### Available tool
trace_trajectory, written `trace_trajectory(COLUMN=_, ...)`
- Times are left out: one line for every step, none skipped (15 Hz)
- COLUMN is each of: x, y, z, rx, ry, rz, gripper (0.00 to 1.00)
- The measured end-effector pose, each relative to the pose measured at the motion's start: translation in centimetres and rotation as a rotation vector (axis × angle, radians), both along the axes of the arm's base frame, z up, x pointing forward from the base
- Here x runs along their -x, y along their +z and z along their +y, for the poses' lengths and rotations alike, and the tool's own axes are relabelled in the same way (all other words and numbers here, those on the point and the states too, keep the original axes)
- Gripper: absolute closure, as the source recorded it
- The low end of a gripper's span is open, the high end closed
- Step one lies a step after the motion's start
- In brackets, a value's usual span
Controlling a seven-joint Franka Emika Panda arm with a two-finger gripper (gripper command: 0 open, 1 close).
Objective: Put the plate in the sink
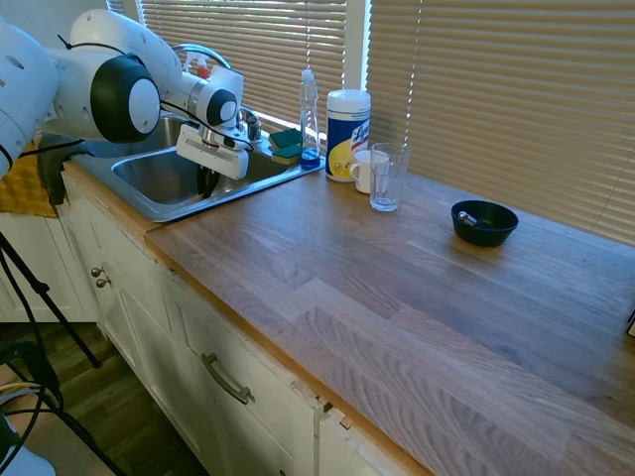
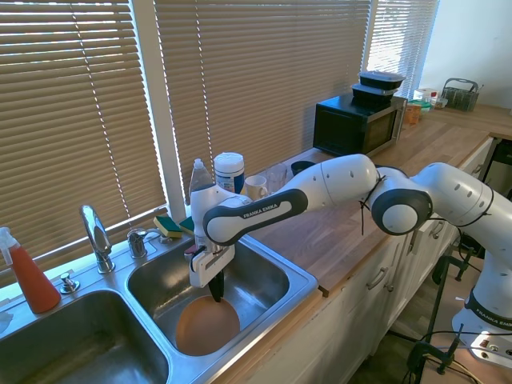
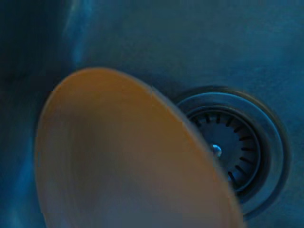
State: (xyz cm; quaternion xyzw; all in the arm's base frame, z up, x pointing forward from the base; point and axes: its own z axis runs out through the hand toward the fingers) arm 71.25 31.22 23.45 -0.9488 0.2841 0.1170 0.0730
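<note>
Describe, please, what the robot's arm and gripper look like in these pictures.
The arm is glossy white with rounded, bulbous links and black circular joint caps. One link carries a black band printed "FRANKA EMIKA" in white. A thin black cable runs along the outside near the joints. The gripper has a white boxy body and dark, narrow fingers.

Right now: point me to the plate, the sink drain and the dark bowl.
plate (image 2: 207, 326): second exterior view, middle of its face, inside the basin.
sink drain (image 3: 232, 147): wrist view, slotted strainer beside the plate's edge.
dark bowl (image 1: 484, 223): first exterior view, its inside, on the wooden counter.
</note>
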Motion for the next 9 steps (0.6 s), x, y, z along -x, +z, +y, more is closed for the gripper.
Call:
trace_trajectory(x=-0.1, y=0.0, z=0.0, rx=-0.001, ry=-0.001, rz=-0.003, gripper=0.00)
trace_trajectory(x=-0.3, y=0.2, z=0.0, rx=-0.003, ry=-0.002, rz=-0.007, gripper=0.00)
trace_trajectory(x=-0.4, y=0.5, z=-0.1, rx=-0.006, ry=-0.004, rz=-0.014, gripper=0.00)
trace_trajectory(x=-0.6, y=1.0, z=-0.2, rx=-0.009, ry=-0.006, rz=-0.021, gripper=0.00)
trace_trajectory(x=-0.7, y=1.7, z=-0.3, rx=-0.012, ry=-0.008, rz=-0.031, gripper=0.00)
trace_trajectory(x=-0.8, y=2.8, z=-0.4, rx=-0.016, ry=-0.011, rz=-0.042, gripper=0.00)
trace_trajectory(x=-0.9, y=4.2, z=-0.4, rx=-0.020, ry=-0.015, rz=-0.055, gripper=0.00)
trace_trajectory(x=-0.9, y=5.7, z=-0.5, rx=-0.023, ry=-0.017, rz=-0.064, gripper=0.00)
trace_trajectory(x=-0.6, y=7.1, z=-0.6, rx=-0.023, ry=-0.016, rz=-0.070, gripper=0.00)
